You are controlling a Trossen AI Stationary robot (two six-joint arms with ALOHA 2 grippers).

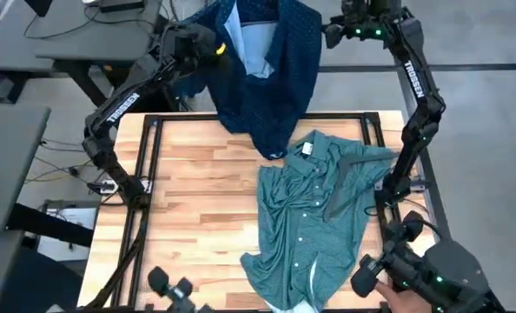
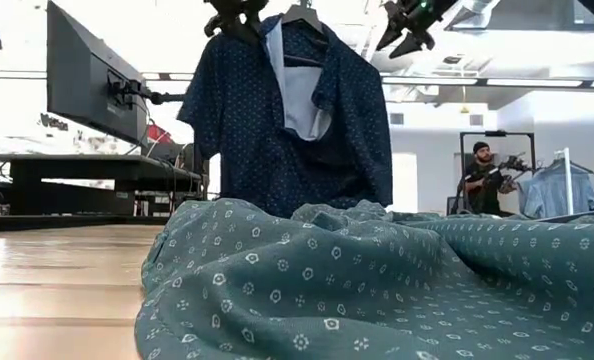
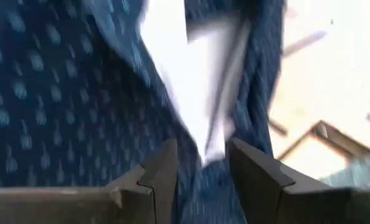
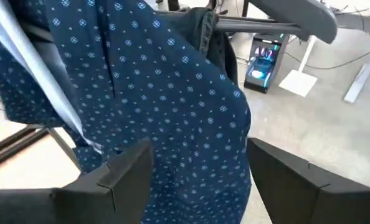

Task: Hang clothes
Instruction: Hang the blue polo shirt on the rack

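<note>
Navy shirt (image 1: 271, 69): hanging past table's far edge, draping straight.
Left gripper (image 3: 200, 168): partly open at its front.
Right gripper (image 4: 197, 168): wide open, empty.

A pale wooden bench (image 1: 197, 217) framed by black rails (image 1: 145, 183) is seen on a grey floor (image 1: 492, 96). A large monitor (image 2: 87, 85) is mounted on a side desk (image 2: 77, 165). Beyond, a person (image 2: 480, 180) is seen against white walls (image 2: 427, 175).
</note>
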